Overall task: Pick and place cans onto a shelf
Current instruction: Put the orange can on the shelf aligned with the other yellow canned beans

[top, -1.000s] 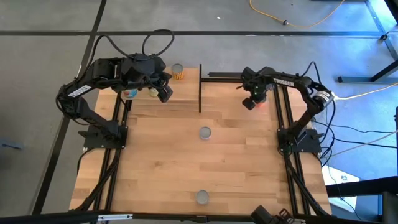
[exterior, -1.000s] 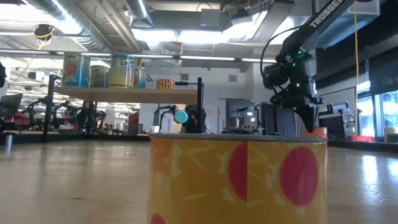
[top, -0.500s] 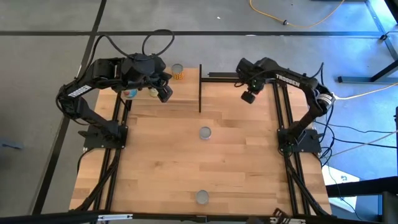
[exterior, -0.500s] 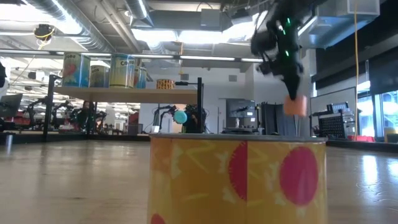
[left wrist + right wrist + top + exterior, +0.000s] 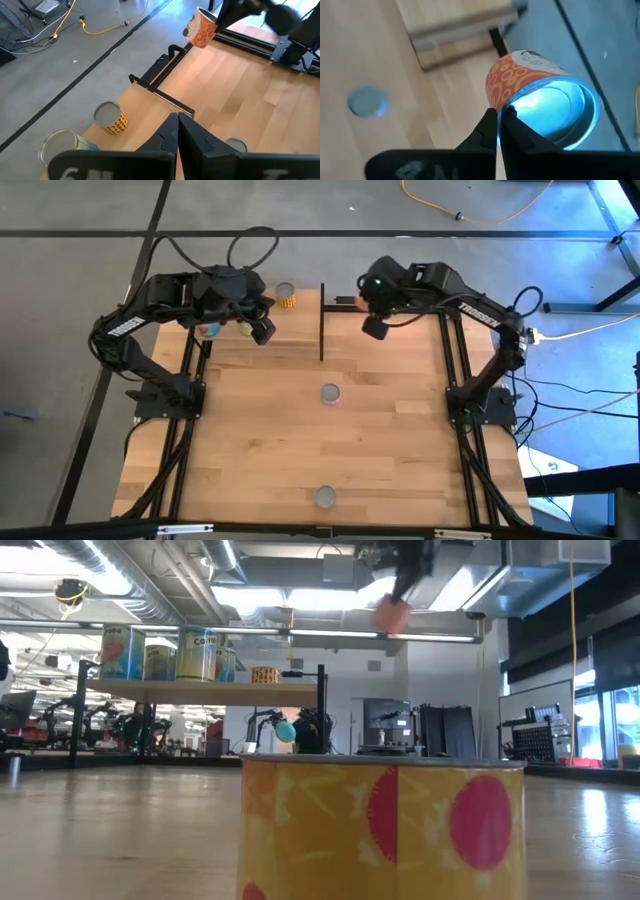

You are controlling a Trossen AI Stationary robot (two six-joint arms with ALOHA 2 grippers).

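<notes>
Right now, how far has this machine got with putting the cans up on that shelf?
Several cans already stand on the shelf, among them a small yellow can. The right gripper is shut on an orange can, carried high in the air. The left gripper waits shut over the shelf. Two silver-topped cans are left on the table.

Both arms are matte black, built of chunky rounded links on black frame rails bolted to the table. The left arm (image 5: pixel 150 310) carries a small white label on its upper link and a black cable looping above its wrist. The right arm (image 5: pixel 470 305) bears white lettering along its forearm and a green light glowing near the wrist. Each gripper ends in two dark tapered fingers (image 5: pixel 172 135)
</notes>
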